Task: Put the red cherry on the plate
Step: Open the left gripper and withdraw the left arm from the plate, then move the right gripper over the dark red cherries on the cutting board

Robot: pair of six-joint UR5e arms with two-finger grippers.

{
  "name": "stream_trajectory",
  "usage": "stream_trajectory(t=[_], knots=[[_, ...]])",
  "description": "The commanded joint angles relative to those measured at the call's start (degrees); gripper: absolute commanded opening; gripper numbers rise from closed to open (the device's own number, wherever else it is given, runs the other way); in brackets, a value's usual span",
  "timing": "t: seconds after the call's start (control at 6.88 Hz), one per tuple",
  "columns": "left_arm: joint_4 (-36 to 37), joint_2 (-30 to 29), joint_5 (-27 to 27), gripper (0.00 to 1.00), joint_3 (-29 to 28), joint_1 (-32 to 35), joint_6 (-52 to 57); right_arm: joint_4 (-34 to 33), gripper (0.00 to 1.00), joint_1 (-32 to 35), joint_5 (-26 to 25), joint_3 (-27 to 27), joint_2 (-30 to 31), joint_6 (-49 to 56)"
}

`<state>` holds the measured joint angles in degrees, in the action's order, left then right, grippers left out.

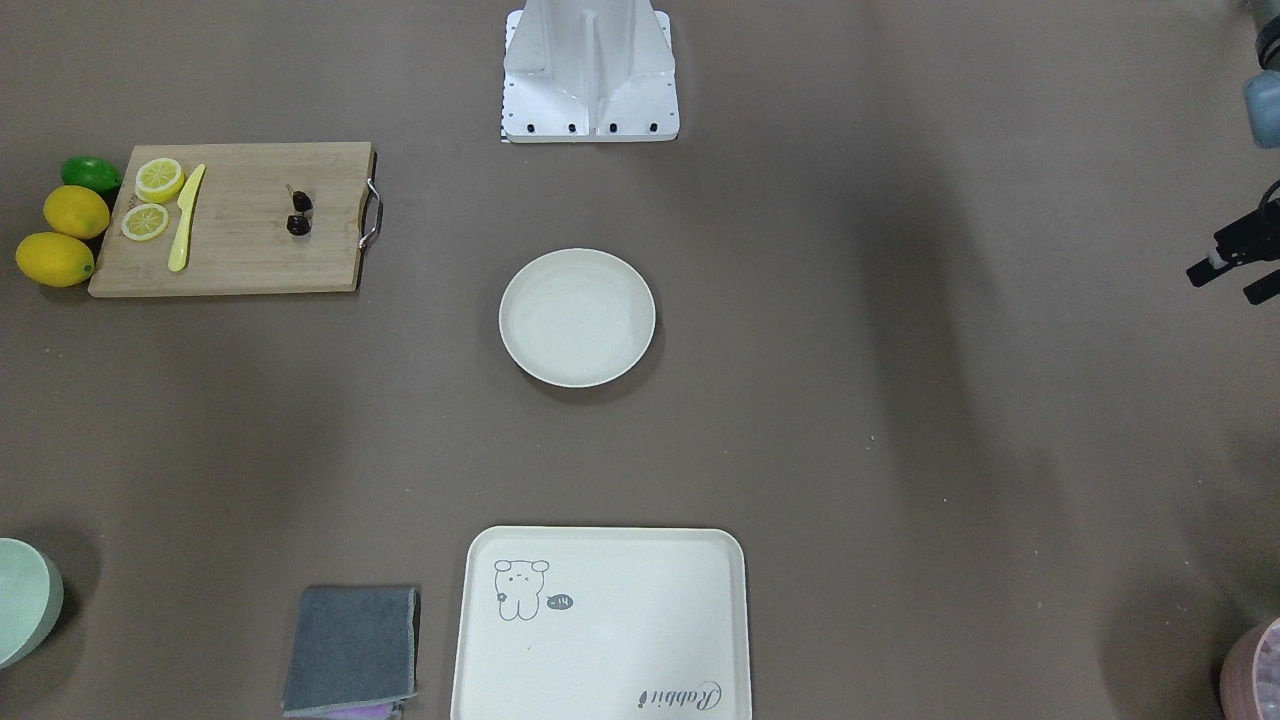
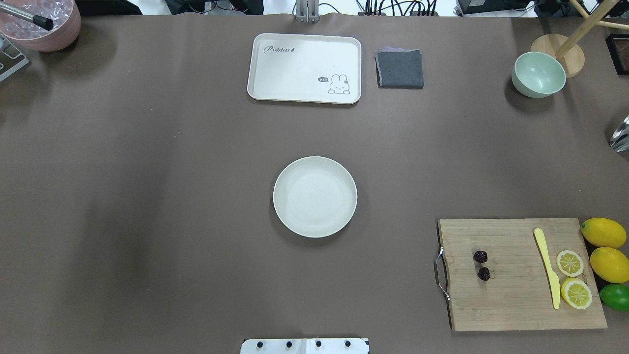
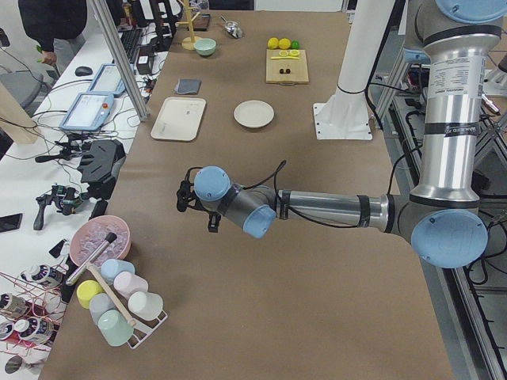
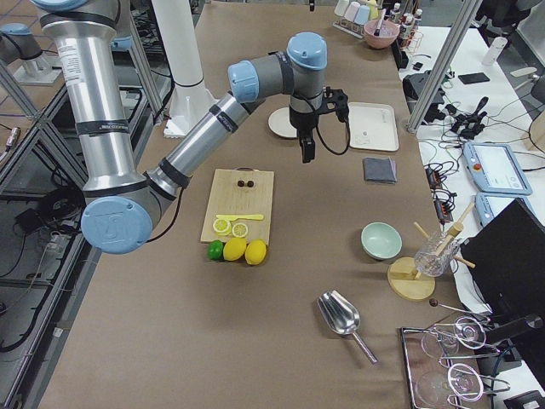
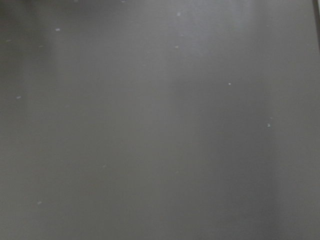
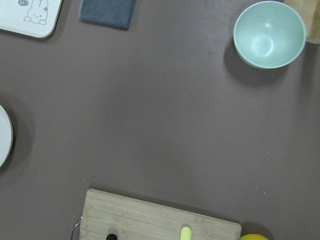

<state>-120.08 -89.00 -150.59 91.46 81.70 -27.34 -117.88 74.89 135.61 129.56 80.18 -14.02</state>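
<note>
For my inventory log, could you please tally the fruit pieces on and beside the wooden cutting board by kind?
Whole lemons: 2
Lemon slices: 2
Lime: 1
Red cherries: 2, joined by their stems
Total: 7

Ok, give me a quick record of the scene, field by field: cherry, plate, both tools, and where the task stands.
cherry: red cherry lies on the cutting board, towards its handle end
plate: plate sits mid-table, nothing on it
right tool: right tool raised over the table, apart from the cherry; open
left tool: left tool over bare table, far from the board; open
task status: cherry not yet picked up
</note>
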Motion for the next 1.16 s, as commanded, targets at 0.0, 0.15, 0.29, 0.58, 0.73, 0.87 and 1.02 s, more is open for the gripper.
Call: stream_trajectory(t=[0.0, 0.15, 0.29, 0.58, 0.73, 0.87, 1.02], knots=[[-0.1, 0.3, -0.2, 0.99, -1.9, 0.7, 0.3, 9.7, 1.0, -11.9, -7.8, 2.8, 2.1, -15.8], [-0.1, -0.2, -0.4, 0.99, -2.9, 0.6, 0.3, 13.0, 0.97, -12.8, -8.9, 2.8, 4.7, -16.6], [-0.1, -0.8, -0.3, 0.99, -3.0, 0.6, 0.2, 16.5, 0.97, -14.5, -11.0, 2.7, 7.6, -17.7], [-0.1, -1.6, -0.4, 0.99, -2.5, 0.5, -0.3, 20.0, 0.98, -20.0, -15.1, 2.8, 8.2, -25.5], [0.0, -2.7, -0.3, 0.99, -2.9, 0.5, -0.3, 23.6, 0.97, -25.6, -20.8, 2.5, 10.1, -31.4], [0.1, -3.5, -0.2, 0.99, -3.3, 0.5, -0.4, 28.8, 0.98, -30.2, -23.4, 1.9, 11.8, -36.3], [0.0, -3.7, -0.2, 0.99, -3.6, 0.5, -0.3, 35.0, 0.97, -34.1, -26.3, 1.4, 14.2, -40.9]])
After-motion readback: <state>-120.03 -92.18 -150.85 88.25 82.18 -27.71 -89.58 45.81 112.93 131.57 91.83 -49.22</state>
